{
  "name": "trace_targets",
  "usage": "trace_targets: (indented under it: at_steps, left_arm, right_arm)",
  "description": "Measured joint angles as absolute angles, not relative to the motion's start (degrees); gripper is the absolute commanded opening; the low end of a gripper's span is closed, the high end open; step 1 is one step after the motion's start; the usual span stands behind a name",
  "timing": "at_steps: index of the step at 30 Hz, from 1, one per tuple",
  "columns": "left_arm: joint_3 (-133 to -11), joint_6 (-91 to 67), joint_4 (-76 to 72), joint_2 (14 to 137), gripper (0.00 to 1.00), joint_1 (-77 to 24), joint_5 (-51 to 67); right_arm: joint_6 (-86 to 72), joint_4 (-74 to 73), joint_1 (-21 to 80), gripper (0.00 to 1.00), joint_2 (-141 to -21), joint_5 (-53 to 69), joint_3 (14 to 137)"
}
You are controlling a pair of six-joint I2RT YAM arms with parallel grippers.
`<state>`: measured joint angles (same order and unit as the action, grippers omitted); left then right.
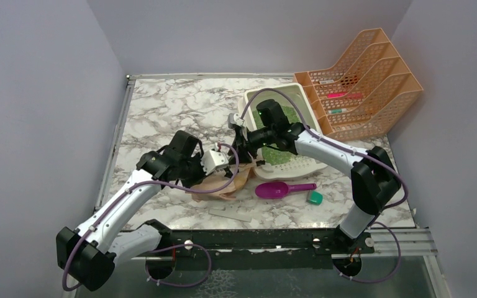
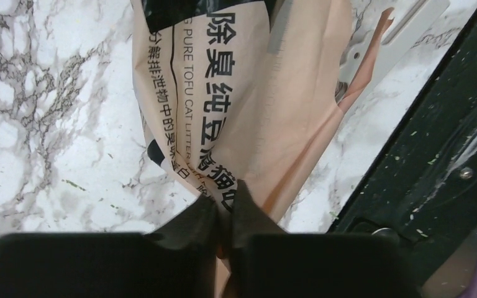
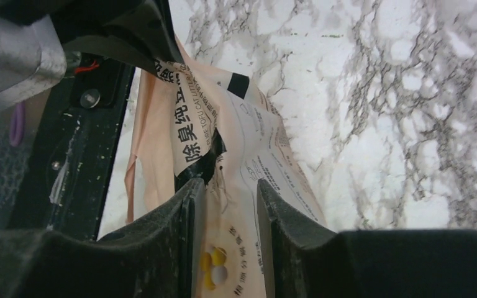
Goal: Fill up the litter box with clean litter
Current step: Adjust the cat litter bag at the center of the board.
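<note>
Between the left fingers: we see the left gripper (image 2: 225, 202) pinched together on one edge of the paper bag (image 2: 248, 93), with the tan paper caught in the narrow slit.
Between the right fingers: the right gripper (image 3: 230, 192) stands apart; the bag's printed face runs through the gap and we see nothing squeezing it.
Bag: tan with dark characters, crumpled, stretched from one gripper to the other over the marble table (image 1: 174, 105); we cannot tell whether it rests there.
Litter box (image 1: 292, 87): white, at the back right of the table, just right of the bag; the right arm reaches across it.
Litter (image 1: 290, 115): green granules lying inside the box, partly hidden by that arm.
Scoop (image 1: 273, 190): magenta, flat on the table just in front of the box, apart from both grippers.
Green block (image 1: 314, 197): small, beside the scoop's handle end.
White strip (image 1: 230, 214): flat on the table near its front edge, just in front of the bag.
Rack (image 1: 366, 87): orange mesh, close against the box's right side; we cannot tell whether they touch.
</note>
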<state>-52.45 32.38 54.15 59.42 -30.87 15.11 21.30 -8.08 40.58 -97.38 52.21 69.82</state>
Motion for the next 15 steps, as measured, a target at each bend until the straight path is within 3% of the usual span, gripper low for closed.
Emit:
trace_targets:
  at_steps: [4,8,13,15]
  left_arm:
    - [-50.3,34.4,52.9,57.4,0.0,-31.0,13.8]
    - [-49.3,35.9,52.4,55.9,0.0,-31.0,12.8]
    - [-48.4,37.4,52.4,53.6,0.0,-31.0,11.2]
    - [-48.1,37.8,52.4,52.6,0.0,-31.0,10.8]
  right_arm:
    - [24.3,-13.0,40.2,0.51,-97.4,51.9,72.6]
    - [28.2,-21.3,39.5,0.51,-97.9,51.5,76.1]
    - [34.8,-30.2,39.2,0.42,-98.3,50.4,77.6]
    - [36.4,-31.2,39.1,0.28,-98.3,49.5,76.9]
